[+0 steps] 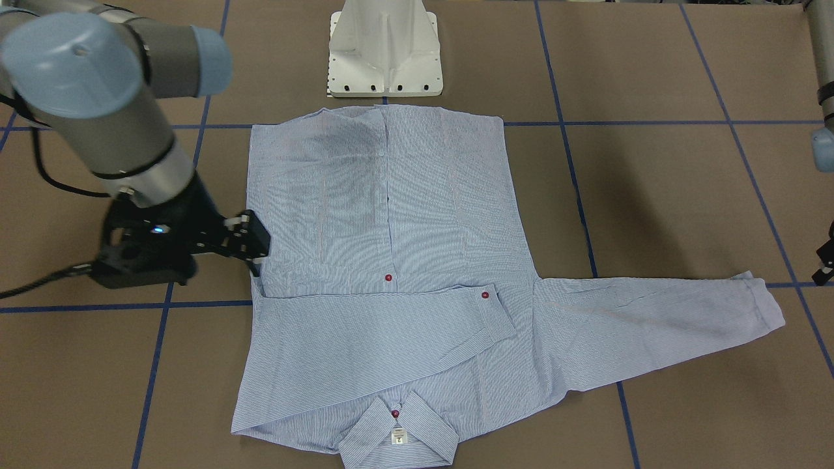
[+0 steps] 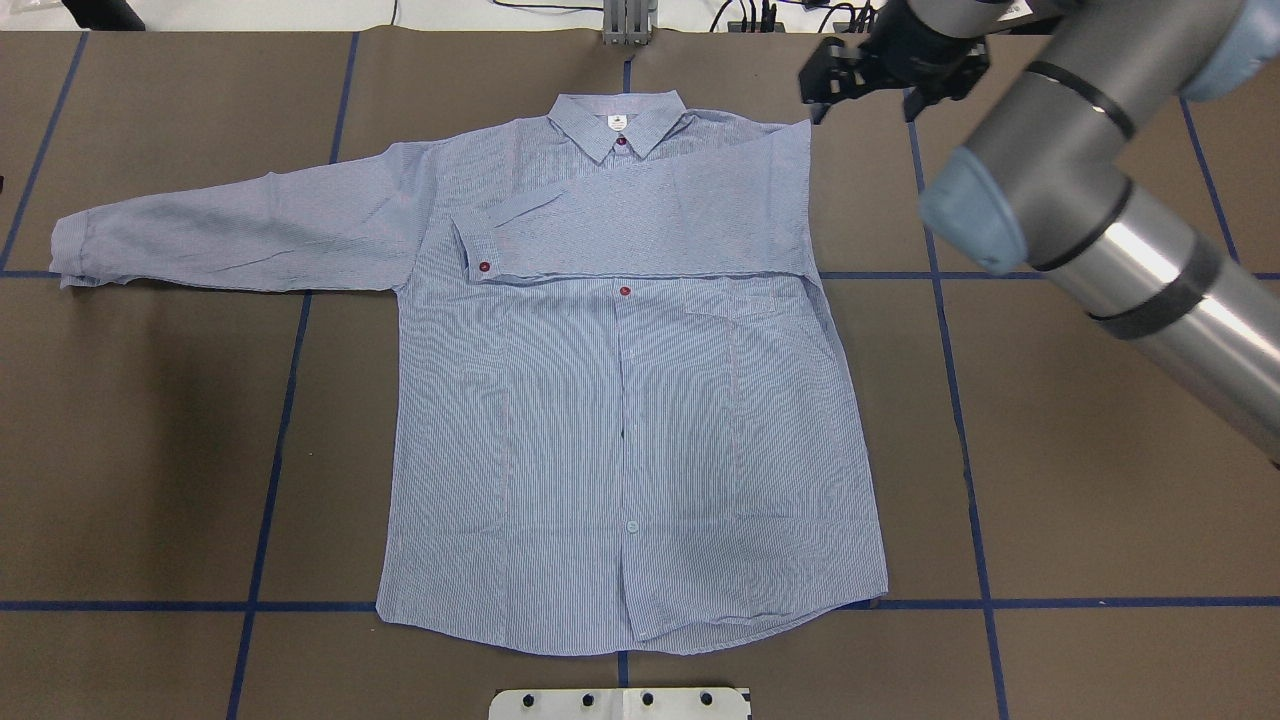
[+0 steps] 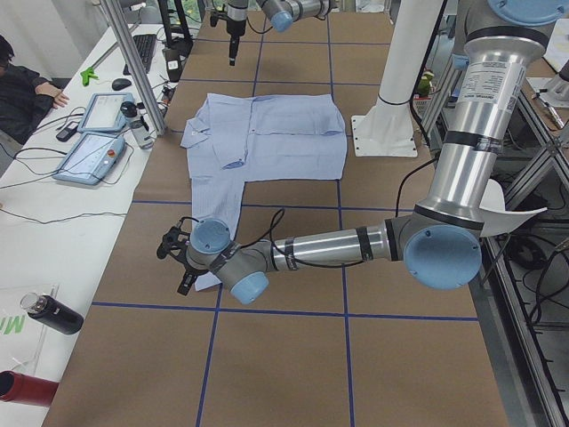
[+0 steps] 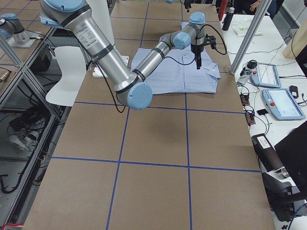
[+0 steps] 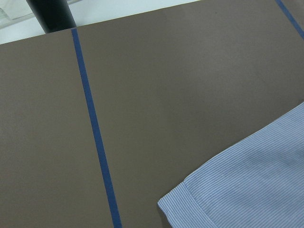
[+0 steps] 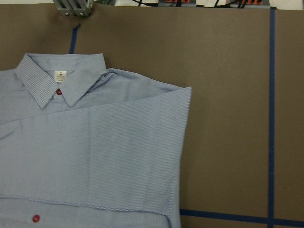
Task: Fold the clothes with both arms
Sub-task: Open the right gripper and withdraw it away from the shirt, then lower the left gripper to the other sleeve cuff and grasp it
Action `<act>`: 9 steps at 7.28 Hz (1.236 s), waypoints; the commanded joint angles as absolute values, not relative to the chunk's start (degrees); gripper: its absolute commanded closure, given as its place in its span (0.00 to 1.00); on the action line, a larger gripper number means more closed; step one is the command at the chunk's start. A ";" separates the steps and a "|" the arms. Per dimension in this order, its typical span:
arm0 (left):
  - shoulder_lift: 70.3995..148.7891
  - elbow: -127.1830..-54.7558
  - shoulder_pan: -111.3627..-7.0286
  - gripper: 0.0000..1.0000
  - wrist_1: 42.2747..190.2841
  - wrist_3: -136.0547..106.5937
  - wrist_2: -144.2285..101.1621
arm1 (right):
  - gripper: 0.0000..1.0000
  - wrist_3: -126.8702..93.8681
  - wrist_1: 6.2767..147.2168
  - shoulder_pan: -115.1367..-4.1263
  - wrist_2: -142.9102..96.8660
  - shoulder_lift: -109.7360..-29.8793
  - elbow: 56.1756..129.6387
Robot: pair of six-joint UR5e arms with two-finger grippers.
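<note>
Shirt (image 2: 620,430) is flat on the table (image 2: 1060,470), front up and buttoned, in the middle between the arms. It has fine light blue and white stripes. Red buttons show at the neck, on the placket and on one cuff (image 2: 478,252). There is a white label (image 2: 617,122) inside the collar (image 2: 655,128) and a pocket (image 2: 765,335) on the robot's right side of the chest.

The long axis runs collar to hem, straight away from the robot. The collar is at the far edge and the hem is just short of the white pedestal (image 1: 384,49). The hem edge is slightly curved and lies near a blue tape line (image 2: 1100,603).

The right sleeve (image 2: 650,220) is folded flat across the chest just below the collar, with its cuff end pointing to the robot's left and stopping near the left armhole. The left sleeve (image 2: 240,225) is unfolded and stretched out sideways to the robot's left, roughly square to the body axis. It shows light wrinkles, and its cuff is well out from the body.

Right gripper (image 1: 256,257) hangs just off the shirt's right shoulder corner, beside the fold edge. Its jaws are apart with nothing between them, and it doesn't touch the cloth.

Left gripper (image 3: 174,265) is low over the table by the outstretched cuff. Its jaws are apart. The left wrist view shows only the cuff corner and tape.
</note>
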State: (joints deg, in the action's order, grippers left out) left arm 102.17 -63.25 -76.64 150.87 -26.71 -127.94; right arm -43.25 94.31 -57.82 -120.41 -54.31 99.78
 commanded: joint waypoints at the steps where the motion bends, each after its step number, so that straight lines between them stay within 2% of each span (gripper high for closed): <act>1: 102.04 -59.78 -72.01 0.00 159.05 -35.74 -122.90 | 0.01 -29.77 95.88 -64.57 -124.87 -67.19 108.69; 2: 101.95 -58.20 -70.07 0.00 161.52 -37.60 -120.26 | 0.01 -25.88 95.80 -66.34 -125.24 -70.89 110.63; 4: 101.52 -56.43 -66.81 0.01 165.04 -42.16 -119.44 | 0.01 -25.75 95.89 -66.62 -126.21 -71.10 110.74; 6: 100.90 -55.90 -65.22 0.15 168.39 -47.61 -119.10 | 0.01 -25.66 95.80 -66.62 -126.21 -71.10 110.74; 9: 97.74 -55.99 -64.78 0.21 171.72 -47.72 -119.61 | 0.01 -25.75 95.71 -66.53 -126.21 -71.10 110.83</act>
State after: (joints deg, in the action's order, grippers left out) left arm 99.08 -55.93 -64.98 169.96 -47.56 -119.27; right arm -25.74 95.78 -66.55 -126.21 -71.10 110.81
